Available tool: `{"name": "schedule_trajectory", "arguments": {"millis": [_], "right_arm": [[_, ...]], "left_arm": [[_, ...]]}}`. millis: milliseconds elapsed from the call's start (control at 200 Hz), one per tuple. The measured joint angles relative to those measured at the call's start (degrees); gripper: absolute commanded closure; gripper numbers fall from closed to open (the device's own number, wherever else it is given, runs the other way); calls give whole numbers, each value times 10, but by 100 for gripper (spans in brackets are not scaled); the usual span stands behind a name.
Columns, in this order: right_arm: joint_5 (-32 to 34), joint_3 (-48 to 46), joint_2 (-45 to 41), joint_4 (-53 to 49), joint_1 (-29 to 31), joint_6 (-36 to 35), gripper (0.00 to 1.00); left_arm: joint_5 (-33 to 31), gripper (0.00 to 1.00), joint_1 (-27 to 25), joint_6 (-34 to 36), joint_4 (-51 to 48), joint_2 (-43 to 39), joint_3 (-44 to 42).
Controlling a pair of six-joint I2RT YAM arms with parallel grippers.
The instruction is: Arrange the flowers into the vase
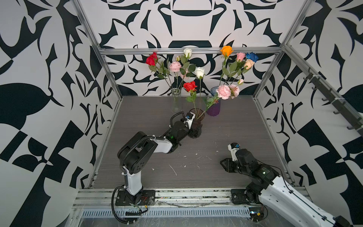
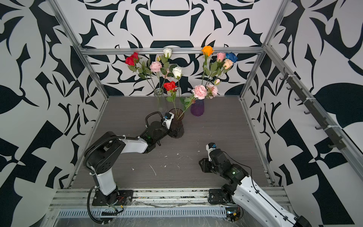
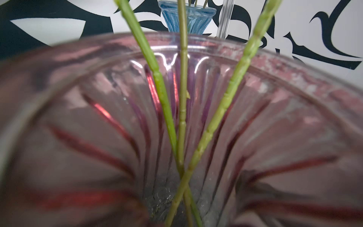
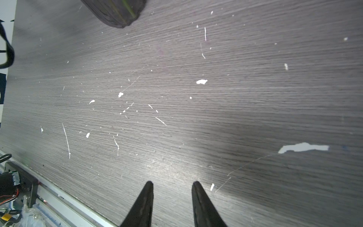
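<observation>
A grey wood-grain worktop [image 1: 245, 127] lies boxed in by black-and-white patterned walls [image 1: 39, 98] and an aluminium frame [image 1: 133, 51], with posts rising at its 10 and 2 o'clock corners. Along the 9 o'clock edge only a narrow strip of board shows beside the left arm.

The left tool [image 1: 193, 133] is raised at the dark vase [image 1: 198, 122], which stands just past centre toward 12 o'clock. It is black on dark glass, so I cannot tell how far its jaws are apart or whether they clasp the vase.

At 11 o'clock, close to the back edge, the clear vase [image 1: 176, 101] holds some of the flowers [image 1: 175, 66]. The dark vase holds three stems [image 3: 183, 110] that cross at its bottom. One pale pink bloom [image 1: 224, 91] leans toward 2 o'clock in front of the purple vase [image 1: 214, 109], which stands near the back edge at 1 o'clock with more blooms.

Around 6 o'clock the board is open, marked by white chips. The right tool [image 1: 223, 165] sits low at 5 o'clock, well apart from the vases. Its jaws are partly apart and grip nothing, with bare board between them in the right wrist view [image 4: 172, 183].
</observation>
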Motion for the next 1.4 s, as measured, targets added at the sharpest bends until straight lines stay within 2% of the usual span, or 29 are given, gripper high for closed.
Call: {"name": "schedule_trajectory", "arguments": {"millis": [365, 525, 635, 765, 800, 970, 1055, 1170, 1305, 1400], "right_arm": [[-2, 0, -8, 0, 0, 0, 64], [-2, 0, -17, 0, 0, 0, 64], [3, 0, -34, -1, 0, 1, 64], [40, 0, -80, 1, 0, 2, 64], [54, 0, -94, 4, 0, 2, 61], [165, 0, -139, 40, 0, -10, 60], [226, 0, -139, 71, 0, -42, 61], [308, 0, -121, 132, 0, -114, 60], [355, -32, -90, 275, 0, -267, 48], [356, -93, -69, 390, 0, -374, 46]], "left_arm": [[-1, 6, 0, -4, -19, -128, -49], [-13, 0, 0, 2, -28, -209, -109], [-28, 1, 0, 8, -47, -270, -157], [-59, 1, 0, 13, -82, -354, -207], [-67, 1, 1, 13, -90, -375, -219], [-122, 1, 1, 16, -125, -485, -278], [-169, 1, 3, 18, -148, -529, -295], [-235, 1, 16, 24, -178, -549, -301], [-323, 1, 28, 41, -212, -551, -306], [-374, 0, 32, 50, -219, -553, -314]]}}
